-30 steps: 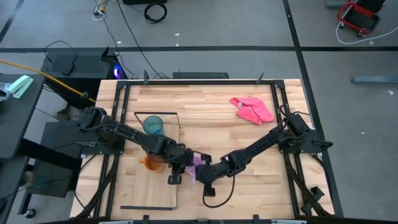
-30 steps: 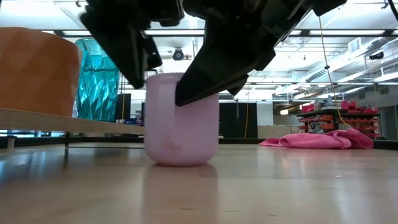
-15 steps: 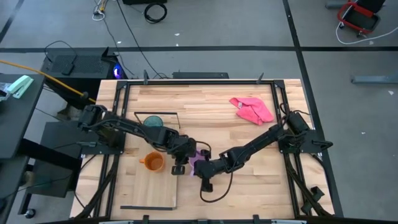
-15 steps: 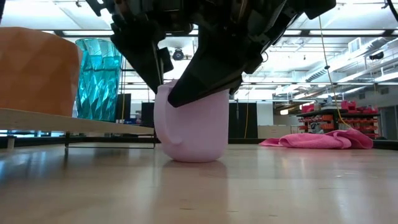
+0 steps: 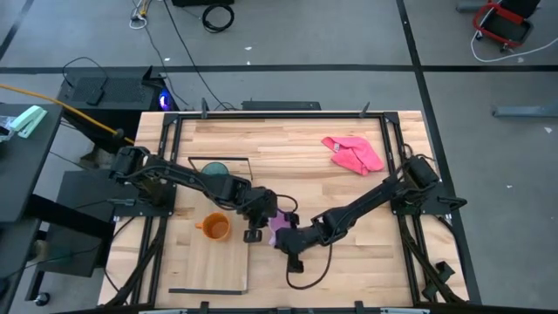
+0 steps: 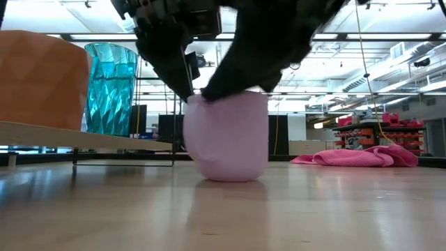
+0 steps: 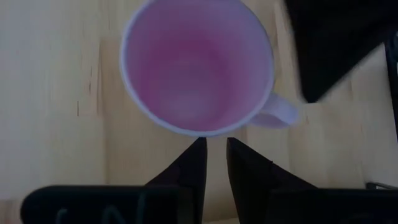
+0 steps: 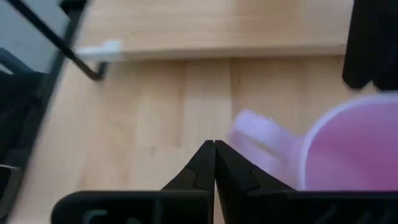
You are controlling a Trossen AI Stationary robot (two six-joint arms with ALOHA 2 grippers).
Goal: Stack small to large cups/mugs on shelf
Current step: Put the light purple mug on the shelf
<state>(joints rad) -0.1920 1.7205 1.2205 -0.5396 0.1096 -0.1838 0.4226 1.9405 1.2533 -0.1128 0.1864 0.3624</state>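
1. Closely paired, the left gripper (image 7: 212, 146) shows its two dark fingers (image 7: 186, 167) with only a thin slit between them and nothing in it; their tips sit just off the rim of the lilac mug (image 7: 198, 65), seen from above with its mouth open and its handle toward the right of that frame.
2. Pressed tip to tip, the right gripper (image 8: 215, 148) holds nothing either; its fingertips (image 8: 200, 163) point at bare wood just beside the mug's handle, with the mug itself at the lower right of that frame.
3. From above, both grippers meet at the mug (image 5: 281, 223) near the middle of the lower half of the frame, the left gripper (image 5: 258, 225) on its left and the right gripper (image 5: 290, 240) at its lower right, so little free room remains around the mug on those sides.
4. At table height the mug (image 6: 226, 136) stands upright on the table (image 6: 334, 209), with dark arm parts directly over its rim.
5. Left of it the shelf (image 5: 222, 270) lies close by; the orange mug (image 5: 214, 228) and the teal tumbler (image 5: 214, 174) stand on it, apart from each other.
6. Farther out, a pink cloth (image 5: 353, 153) lies at the upper right of the table (image 5: 349, 270), well apart from the arms' tips.
7. Beyond the table edge the high view shows grey floor with cables (image 5: 216, 15).
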